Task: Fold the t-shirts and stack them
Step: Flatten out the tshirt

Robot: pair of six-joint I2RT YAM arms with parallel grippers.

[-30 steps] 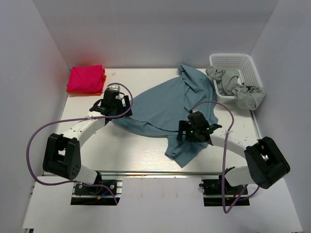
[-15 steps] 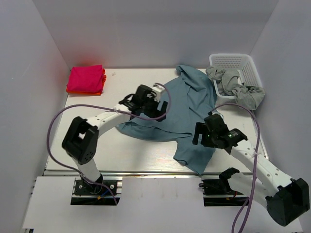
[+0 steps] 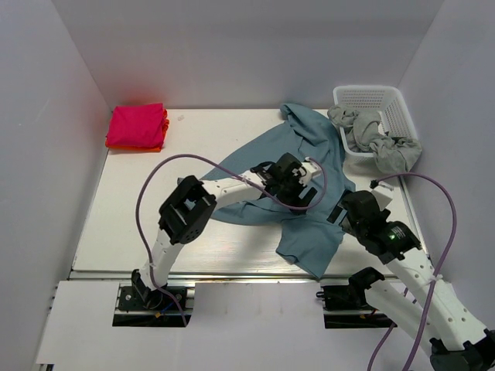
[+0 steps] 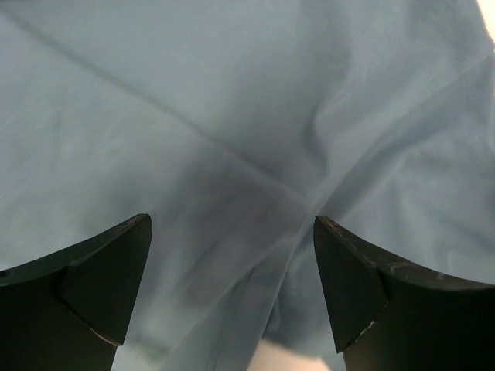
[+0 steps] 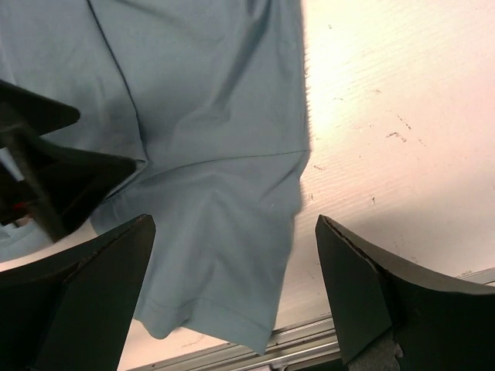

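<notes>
My right tool [image 5: 233, 224] hangs released, jaws wide, over the near right edge of the teal-blue t-shirt [image 3: 305, 236]. The shirt lies rumpled and unfolded across the middle and right of the desk [image 3: 131, 209]. Further in, my left tool [image 4: 230, 220] hovers close above the shirt's middle, also released and grasping nothing. In the far left corner a folded pink t-shirt [image 3: 137, 124] sits on an orange t-shirt [image 3: 135, 147]. At far right, a grey t-shirt [image 3: 383, 147] spills over the white basket [image 3: 371, 94].

- White plastic lattice basket [image 3: 371, 96] standing at the far right corner of the bench.
- White bench [image 3: 131, 201], lightly scuffed, enclosed by plain pale walls [image 3: 232, 46].
</notes>
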